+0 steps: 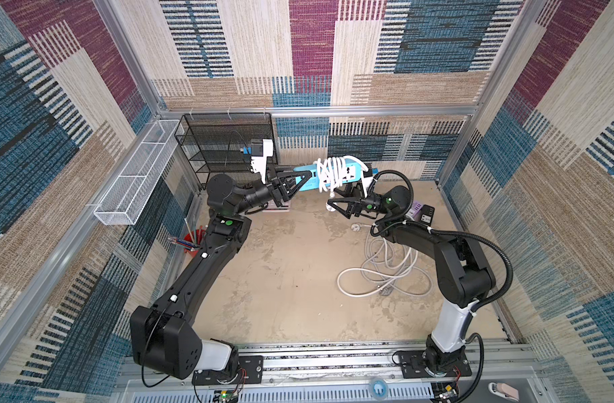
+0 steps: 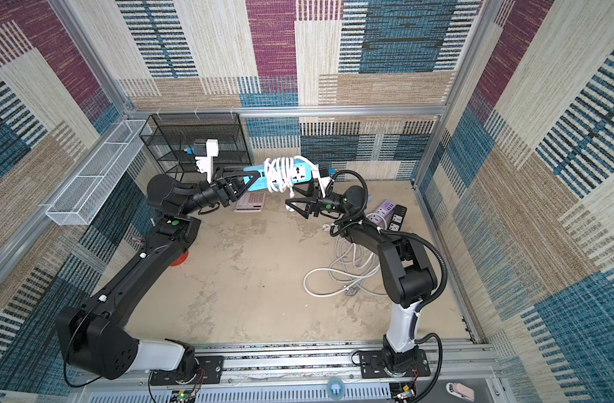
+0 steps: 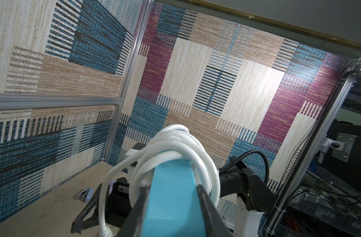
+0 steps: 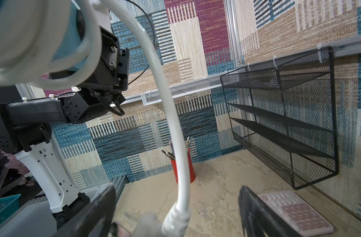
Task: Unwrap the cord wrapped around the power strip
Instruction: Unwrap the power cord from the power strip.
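While aloft, power strip (image 2: 303,174) near calculator (image 2: 251,202), rack (image 1: 225,139).

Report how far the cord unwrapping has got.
Done: the power strip is lifted off the table, with the left gripper shut on one end. In hand: the plug end hangs loose between the open fingers of the right gripper, not yet gripped. Left: nearly everything, since several loops of the cord are still wound around the strip's middle.
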`<state>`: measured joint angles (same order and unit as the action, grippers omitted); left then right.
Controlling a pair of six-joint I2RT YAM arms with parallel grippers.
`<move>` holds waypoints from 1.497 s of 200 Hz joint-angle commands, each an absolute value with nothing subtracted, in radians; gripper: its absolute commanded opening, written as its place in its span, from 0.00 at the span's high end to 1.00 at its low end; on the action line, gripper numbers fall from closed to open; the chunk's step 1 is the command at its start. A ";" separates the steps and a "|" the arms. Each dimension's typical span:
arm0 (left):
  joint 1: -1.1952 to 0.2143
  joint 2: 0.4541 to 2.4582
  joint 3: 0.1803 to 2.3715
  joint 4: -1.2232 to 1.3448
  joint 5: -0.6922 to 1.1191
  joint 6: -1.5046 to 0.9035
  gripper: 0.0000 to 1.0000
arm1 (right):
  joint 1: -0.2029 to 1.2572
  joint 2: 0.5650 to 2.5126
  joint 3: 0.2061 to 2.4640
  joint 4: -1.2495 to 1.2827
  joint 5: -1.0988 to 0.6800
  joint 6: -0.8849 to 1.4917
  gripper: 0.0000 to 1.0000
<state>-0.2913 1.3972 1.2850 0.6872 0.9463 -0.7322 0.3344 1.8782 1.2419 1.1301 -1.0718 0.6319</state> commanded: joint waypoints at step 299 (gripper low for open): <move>-0.317 1.308 1.213 0.279 0.703 -0.286 1.00 | 0.210 1.463 1.387 0.097 -0.780 -0.093 1.00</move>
